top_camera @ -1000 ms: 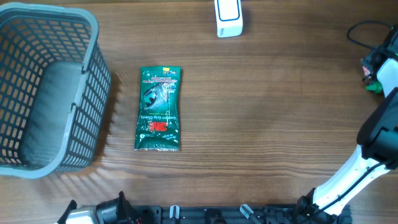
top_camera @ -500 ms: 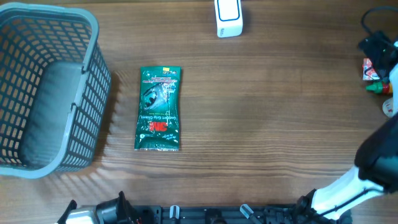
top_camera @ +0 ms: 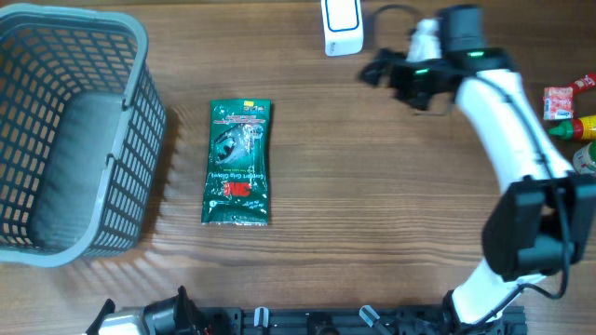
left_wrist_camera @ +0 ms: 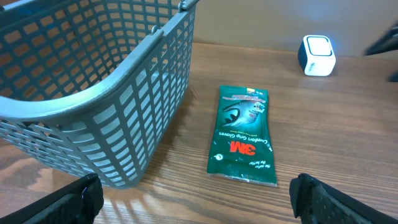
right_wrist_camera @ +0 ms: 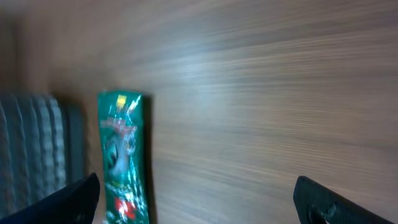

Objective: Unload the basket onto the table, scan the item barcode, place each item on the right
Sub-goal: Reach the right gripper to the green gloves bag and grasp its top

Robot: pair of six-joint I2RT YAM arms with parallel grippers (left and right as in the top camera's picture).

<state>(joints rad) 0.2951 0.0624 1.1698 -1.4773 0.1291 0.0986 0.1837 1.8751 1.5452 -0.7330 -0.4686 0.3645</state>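
Right pincer (top_camera: 389, 80) gapes empty at upper centre near the white scanner (top_camera: 342, 26). Left pincer (left_wrist_camera: 198, 202) is likewise spread, with the 3M gloves packet (top_camera: 238, 163) ahead of it.

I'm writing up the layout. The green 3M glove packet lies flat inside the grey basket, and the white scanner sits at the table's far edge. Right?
Not quite. The overhead view shows the green glove packet lying flat on the table beside the grey basket, not inside it. The white scanner does sit at the table's far edge.
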